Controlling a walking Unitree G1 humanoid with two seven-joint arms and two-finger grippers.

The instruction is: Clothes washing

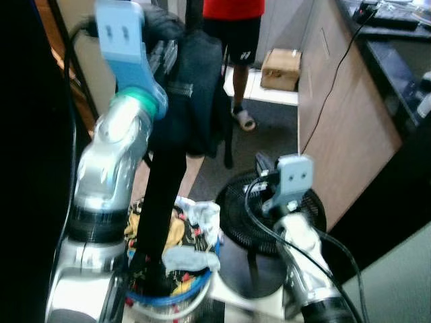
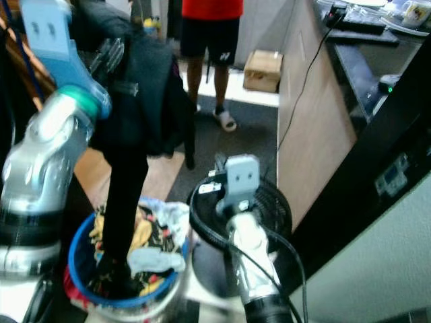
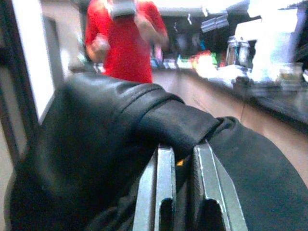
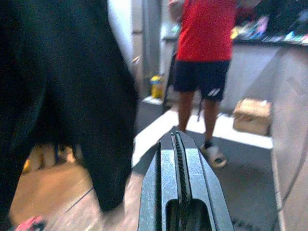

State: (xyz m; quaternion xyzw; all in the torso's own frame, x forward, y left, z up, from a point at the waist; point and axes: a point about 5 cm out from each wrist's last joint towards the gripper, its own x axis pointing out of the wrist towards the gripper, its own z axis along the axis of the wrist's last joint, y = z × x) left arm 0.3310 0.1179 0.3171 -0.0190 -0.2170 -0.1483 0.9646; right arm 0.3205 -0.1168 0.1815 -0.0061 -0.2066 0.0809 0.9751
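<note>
My left gripper (image 3: 183, 151) is raised high and shut on a black garment (image 1: 192, 94), pinching a thick fold of it. The dark cloth (image 3: 96, 134) drapes over the fingers, and one long leg or sleeve hangs down into the laundry basket (image 2: 73, 252). That basket has a blue rim and holds several mixed clothes, among them yellow patterned and light grey pieces. My right gripper (image 4: 179, 139) sits lower and to the right of the basket, shut with nothing in it, beside the hanging garment.
A person (image 1: 232, 27) in a red shirt, black shorts and slippers stands a few steps ahead. A black round fan (image 1: 269, 208) stands on the floor right of the basket. A cardboard box (image 1: 281, 68) lies further back. A wooden counter side (image 1: 343, 114) runs along the right.
</note>
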